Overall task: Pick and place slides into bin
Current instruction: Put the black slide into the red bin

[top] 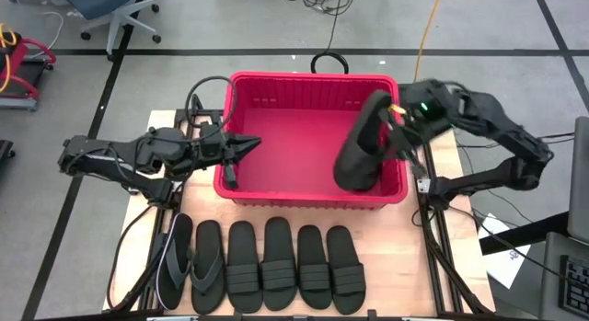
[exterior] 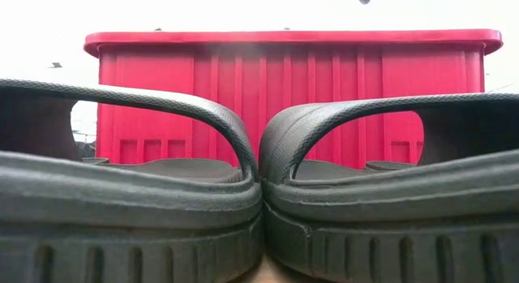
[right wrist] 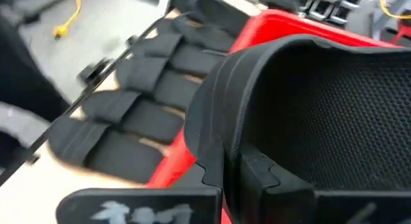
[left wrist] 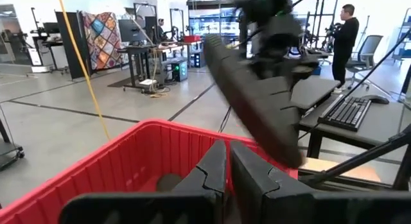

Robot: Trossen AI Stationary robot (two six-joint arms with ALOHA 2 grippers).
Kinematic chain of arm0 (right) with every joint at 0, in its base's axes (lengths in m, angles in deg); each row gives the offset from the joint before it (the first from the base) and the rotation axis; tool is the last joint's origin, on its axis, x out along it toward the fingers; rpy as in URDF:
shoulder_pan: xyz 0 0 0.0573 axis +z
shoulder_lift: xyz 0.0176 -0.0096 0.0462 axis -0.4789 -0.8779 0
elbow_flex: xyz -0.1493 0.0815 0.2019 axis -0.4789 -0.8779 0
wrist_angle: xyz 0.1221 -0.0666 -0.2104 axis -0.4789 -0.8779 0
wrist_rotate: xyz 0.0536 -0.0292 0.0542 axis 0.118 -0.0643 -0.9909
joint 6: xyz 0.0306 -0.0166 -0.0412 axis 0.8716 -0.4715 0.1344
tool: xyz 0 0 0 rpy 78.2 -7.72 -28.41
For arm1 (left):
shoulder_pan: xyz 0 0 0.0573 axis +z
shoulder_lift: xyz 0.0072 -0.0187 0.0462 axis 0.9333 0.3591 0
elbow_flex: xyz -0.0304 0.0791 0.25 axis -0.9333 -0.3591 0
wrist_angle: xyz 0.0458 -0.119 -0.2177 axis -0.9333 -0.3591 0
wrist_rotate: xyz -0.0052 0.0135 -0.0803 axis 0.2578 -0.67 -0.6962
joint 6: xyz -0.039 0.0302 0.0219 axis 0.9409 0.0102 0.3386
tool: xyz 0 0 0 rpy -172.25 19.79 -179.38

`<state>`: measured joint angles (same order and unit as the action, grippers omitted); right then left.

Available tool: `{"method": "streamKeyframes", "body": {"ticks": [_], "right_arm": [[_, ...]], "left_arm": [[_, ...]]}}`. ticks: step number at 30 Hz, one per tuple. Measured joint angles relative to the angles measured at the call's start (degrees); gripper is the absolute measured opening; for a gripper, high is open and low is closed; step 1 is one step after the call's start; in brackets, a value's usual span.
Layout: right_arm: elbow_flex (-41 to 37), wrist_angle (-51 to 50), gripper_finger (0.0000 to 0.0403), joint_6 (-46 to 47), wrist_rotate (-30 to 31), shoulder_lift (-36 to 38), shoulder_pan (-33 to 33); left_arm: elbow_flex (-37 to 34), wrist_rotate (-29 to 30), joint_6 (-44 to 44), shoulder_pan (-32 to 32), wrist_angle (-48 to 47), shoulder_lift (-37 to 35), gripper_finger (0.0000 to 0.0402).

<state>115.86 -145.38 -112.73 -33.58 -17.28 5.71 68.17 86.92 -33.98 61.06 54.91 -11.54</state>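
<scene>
Currently the right gripper (top: 398, 128), clamped on a light, flexible rubber slide (top: 361, 148) near its edge, holds it over the bin (top: 276, 200); the left gripper (top: 247, 144) hovers fingers together at the bin's left wall.

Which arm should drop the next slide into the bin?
Right. The right gripper already holds a slide above the bin; the left gripper, jaws shut and empty, waits over the bin's other end.

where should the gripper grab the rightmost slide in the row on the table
Probably by the wide strap of the rightmost slide, coming straight down from above: it lies flat, sole down, its strap arching over an open gap. A neighbour touches its left side, so pinch the strap along the shoe's length.
</scene>
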Motion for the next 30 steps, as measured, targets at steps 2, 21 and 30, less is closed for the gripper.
{"method": "streamKeyframes", "body": {"ticks": [2,21,30], "right_arm": [[-3.28,3.76,0.0006,-0.24,-7.33,-0.79,-5.61],[-8.48,-2.65,0.0006,-9.53,0.77,-19.38,-17.76],[-8.42,-2.32,0.0006,-16.01,0.45,-27.69,-15.47]], "left_arm": [[0.00,0.00,-0.54,-0.01,-0.07,-0.33,0.0024],[0.00,-1.23,-2.17,0.23,-15.17,-7.96,0.0024],[0.02,-1.19,-0.82,2.02,-15.08,-8.43,0.0024]]}}
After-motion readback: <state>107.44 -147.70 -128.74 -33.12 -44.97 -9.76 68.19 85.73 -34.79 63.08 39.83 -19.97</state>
